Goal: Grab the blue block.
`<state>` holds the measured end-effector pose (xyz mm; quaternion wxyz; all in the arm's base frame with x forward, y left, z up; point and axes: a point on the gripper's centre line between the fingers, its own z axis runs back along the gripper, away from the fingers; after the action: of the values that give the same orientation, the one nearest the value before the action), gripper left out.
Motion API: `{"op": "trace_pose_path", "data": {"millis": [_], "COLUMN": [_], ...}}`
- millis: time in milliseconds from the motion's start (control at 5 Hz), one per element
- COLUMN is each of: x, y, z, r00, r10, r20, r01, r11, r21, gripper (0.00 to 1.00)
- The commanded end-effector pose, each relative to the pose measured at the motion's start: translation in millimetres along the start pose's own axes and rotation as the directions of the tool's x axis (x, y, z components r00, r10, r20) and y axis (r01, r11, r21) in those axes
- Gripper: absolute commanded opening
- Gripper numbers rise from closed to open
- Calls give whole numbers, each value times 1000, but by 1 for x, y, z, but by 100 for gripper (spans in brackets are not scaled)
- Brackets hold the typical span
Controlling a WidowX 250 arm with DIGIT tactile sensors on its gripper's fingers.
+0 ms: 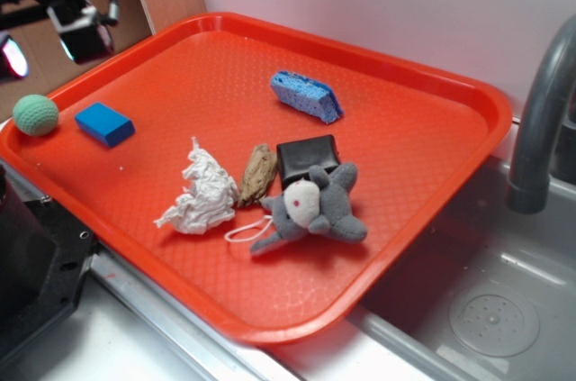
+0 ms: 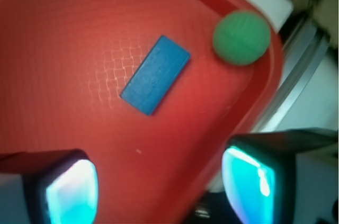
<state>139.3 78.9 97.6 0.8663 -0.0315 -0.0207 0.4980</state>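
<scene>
A red tray (image 1: 432, 165) holds the blue block (image 1: 104, 123) near its left corner, a green ball (image 1: 35, 115) just beside it at the rim. Mid-tray lie crumpled white paper (image 1: 198, 190), a brown scrap (image 1: 258, 174), a black square (image 1: 308, 158), a grey plush toy (image 1: 313, 208) and a light-blue sponge (image 1: 306, 96). The gripper (image 1: 54, 34) hangs at upper left, well above the block, its jaws open
</scene>
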Motion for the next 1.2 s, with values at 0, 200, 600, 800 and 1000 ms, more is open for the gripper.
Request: {"op": "trace_pose_path", "data": {"millis": [0, 200, 600, 800, 1000], "x": [12, 21, 21, 19, 5], "y": [-6, -13, -13, -10, -10], "z": [-45, -64, -72, -49, -10], "r00": [913, 916, 930, 970, 988], "r10": [399, 390, 358, 237, 150], "r20": [86, 90, 83, 45, 39], "r01": [-403, -396, -366, -240, -149], "r11": [915, 916, 923, 966, 988], "r21": [30, 64, 121, 98, -37], "gripper": [100, 100, 0, 0, 0]}}
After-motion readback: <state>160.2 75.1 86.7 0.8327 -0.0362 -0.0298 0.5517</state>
